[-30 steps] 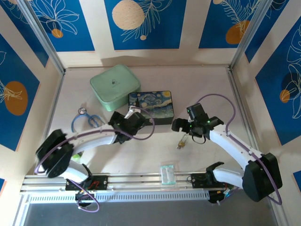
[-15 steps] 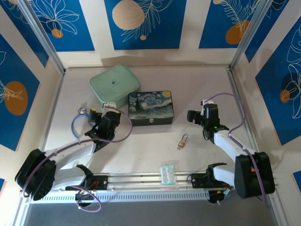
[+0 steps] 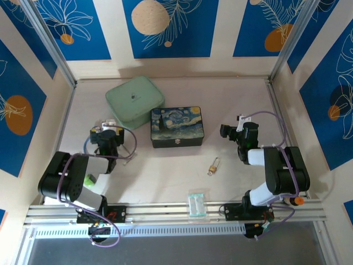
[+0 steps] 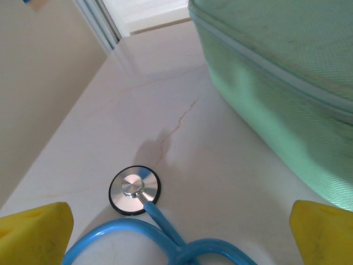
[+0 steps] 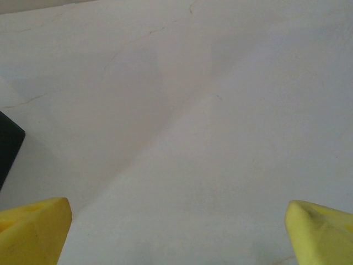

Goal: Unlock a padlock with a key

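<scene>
Pale veined counter (image 3: 165, 171) spreads below blue floral walls (image 3: 165, 27); at its left the left jaws stand wide apart over a blue stethoscope (image 4: 135, 190), near a mint zip case (image 3: 135, 99) whose small dark logo is too tiny to read. Mid-counter sits a painted box (image 3: 177, 126) of swirling night sky, a clear packet (image 3: 197, 203) lies at the near edge, and the padlock (image 3: 214, 165) lies alone on open counter. Further right, the right jaws gape wide over bare counter, well apart from the padlock.
</scene>
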Tool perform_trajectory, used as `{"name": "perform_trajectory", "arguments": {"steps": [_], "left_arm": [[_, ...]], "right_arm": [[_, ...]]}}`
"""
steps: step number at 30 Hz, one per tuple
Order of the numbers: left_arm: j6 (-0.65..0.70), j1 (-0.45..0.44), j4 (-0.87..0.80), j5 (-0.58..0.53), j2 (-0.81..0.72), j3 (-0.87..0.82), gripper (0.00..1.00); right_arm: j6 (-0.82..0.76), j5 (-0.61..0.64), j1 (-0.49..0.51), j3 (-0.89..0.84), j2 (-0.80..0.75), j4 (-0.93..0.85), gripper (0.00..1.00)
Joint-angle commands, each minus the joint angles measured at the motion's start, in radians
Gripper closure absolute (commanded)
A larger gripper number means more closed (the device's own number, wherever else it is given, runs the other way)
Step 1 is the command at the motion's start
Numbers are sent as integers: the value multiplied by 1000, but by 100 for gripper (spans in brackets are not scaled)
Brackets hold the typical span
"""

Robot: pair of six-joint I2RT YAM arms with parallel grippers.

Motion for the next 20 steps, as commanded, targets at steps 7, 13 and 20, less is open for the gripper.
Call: {"name": "perform_trajectory", "arguments": {"steps": [7,13,20], "left_arm": [[-43,64,168,272,89,17,0],[-48,65,130,273,83,30,0],[-49,66,130,271,78,25,0]], "right_arm": [[-30,-20,1,4,0,104,1],[-31,-19,4,3,0,106,1],[-30,-37,-4,4,-4,96,1]]}}
